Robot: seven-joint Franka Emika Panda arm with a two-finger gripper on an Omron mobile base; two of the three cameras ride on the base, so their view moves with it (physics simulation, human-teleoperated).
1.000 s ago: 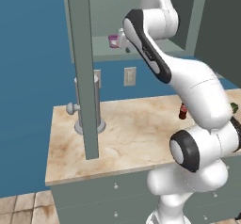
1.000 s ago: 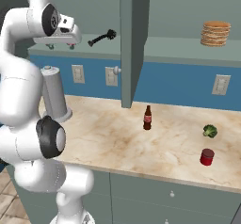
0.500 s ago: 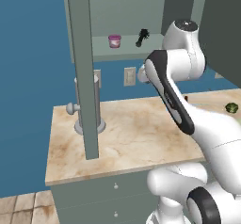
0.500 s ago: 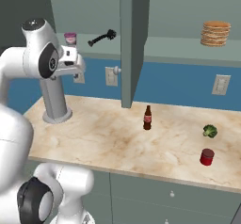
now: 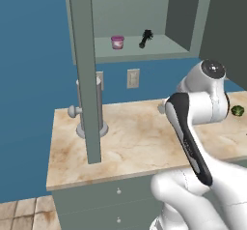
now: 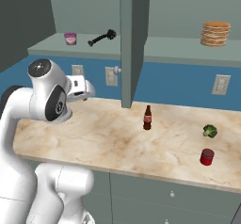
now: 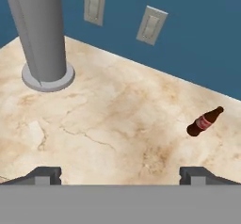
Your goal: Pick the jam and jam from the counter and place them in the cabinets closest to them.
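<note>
Where cabinet door hangs open, bottle stands beside.

The pincer hangs wide apart and empty over the marbled table. A grey cylinder stands on a round base upper left; a brown bottle stands right. Two wall plates sit on the blue wall.

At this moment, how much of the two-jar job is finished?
About half. The purple jam already sits on the open cabinet shelf, beside a black tool. The gripper is open and empty, looking down over the counter near the brown bottle. The dark red jam is left, on the counter by the green ball.
</note>
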